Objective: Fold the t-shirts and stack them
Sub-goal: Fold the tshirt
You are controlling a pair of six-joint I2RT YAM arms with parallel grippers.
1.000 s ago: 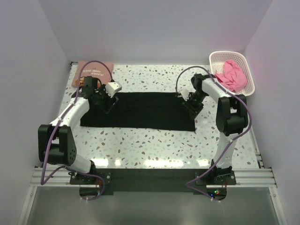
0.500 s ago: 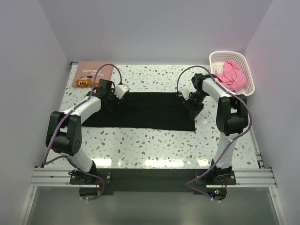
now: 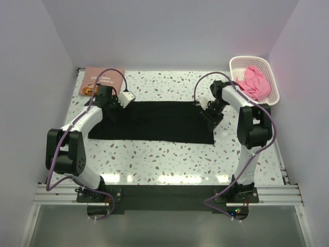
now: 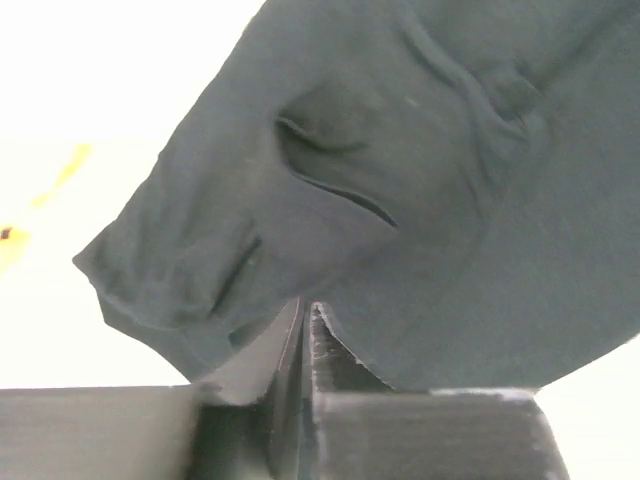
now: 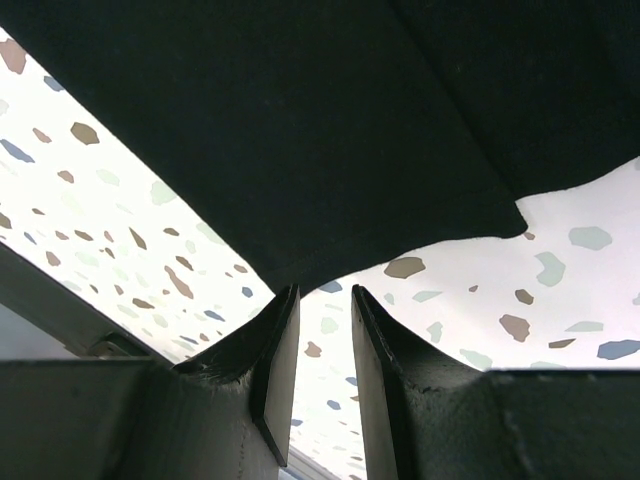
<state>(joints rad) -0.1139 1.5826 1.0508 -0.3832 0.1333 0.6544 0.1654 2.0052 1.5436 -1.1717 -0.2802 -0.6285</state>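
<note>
The black t-shirt [image 3: 154,123] lies as a long flat band across the middle of the table. My left gripper [image 3: 114,106] is at its back left corner. In the left wrist view the left gripper [image 4: 305,305] is shut, its tips above the wrinkled black cloth [image 4: 450,200]. My right gripper [image 3: 209,114] hovers at the shirt's right end. There the right gripper [image 5: 325,290] is open with only speckled tabletop between its fingers, and the black hem [image 5: 300,120] lies just past the tips. A folded salmon-pink t-shirt [image 3: 100,76] lies at the back left. The bright pink t-shirt [image 3: 255,83] is bunched in the basket.
A white lattice basket [image 3: 232,64] stands at the back right corner against the wall. Walls close the table on the left, back and right. Both arm bases sit on a rail at the near edge [image 3: 164,193].
My left gripper has closed from open above the black t-shirt's back left corner, after shifting slightly along that edge. The right arm has not moved.
</note>
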